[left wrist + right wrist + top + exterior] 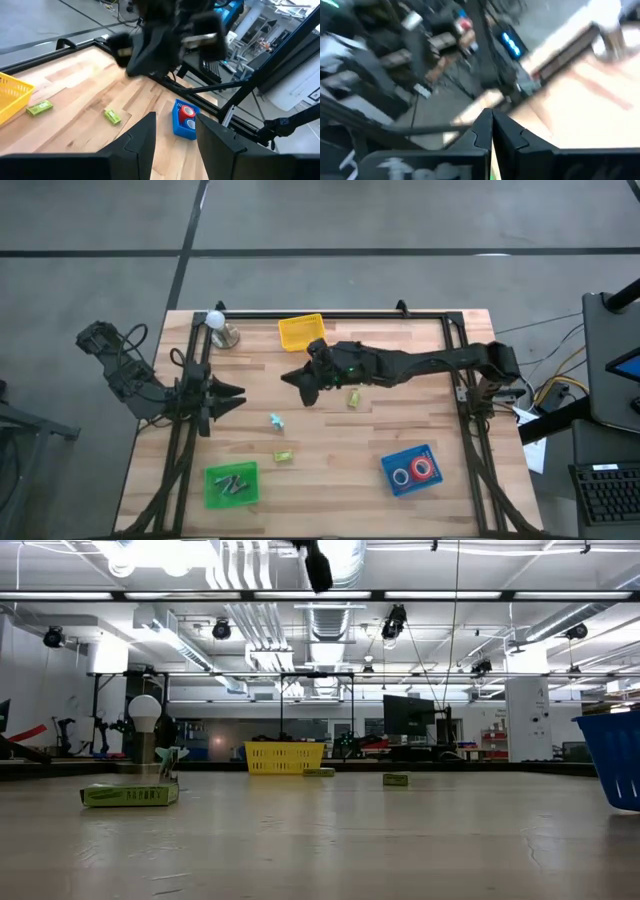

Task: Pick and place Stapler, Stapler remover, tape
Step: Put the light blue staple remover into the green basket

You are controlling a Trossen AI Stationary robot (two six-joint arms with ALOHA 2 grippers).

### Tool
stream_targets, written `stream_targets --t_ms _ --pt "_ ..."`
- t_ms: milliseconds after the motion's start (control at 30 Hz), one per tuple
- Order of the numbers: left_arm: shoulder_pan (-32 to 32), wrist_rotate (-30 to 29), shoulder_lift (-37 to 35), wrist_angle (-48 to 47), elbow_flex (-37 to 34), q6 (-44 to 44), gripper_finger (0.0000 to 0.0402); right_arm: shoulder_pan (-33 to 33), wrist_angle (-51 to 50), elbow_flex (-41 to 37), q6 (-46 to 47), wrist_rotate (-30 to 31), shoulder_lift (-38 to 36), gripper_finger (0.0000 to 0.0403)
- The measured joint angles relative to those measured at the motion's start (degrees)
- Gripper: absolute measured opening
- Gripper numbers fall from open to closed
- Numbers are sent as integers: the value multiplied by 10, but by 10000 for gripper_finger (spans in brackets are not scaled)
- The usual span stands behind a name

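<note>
The right gripper (492,131) has its jaws pressed together. Beyond them lies the pale wooden tabletop (580,107), with blurred dark framework at ten o'clock.

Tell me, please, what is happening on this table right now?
The right gripper is out over the middle of the wooden table, shut and holding nothing visible. The left gripper waits open at the table's left edge. A red tape roll and a whitish one lie in the blue bin. Small green items lie loose on the table, near a yellow basket and a green tray.
</note>
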Motion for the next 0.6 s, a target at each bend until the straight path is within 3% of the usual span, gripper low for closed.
stream_targets --t_ms 233,433,600 --pt "0 -1 1 2 0 -4 140 -12 -23 -2 129 -137 89 32" --pt "1 -1 1 2 0 -11 140 -34 39 -2 219 -229 190 122" --pt "1 1 1 2 0 -21 140 -46 53 -2 265 -255 240 186"
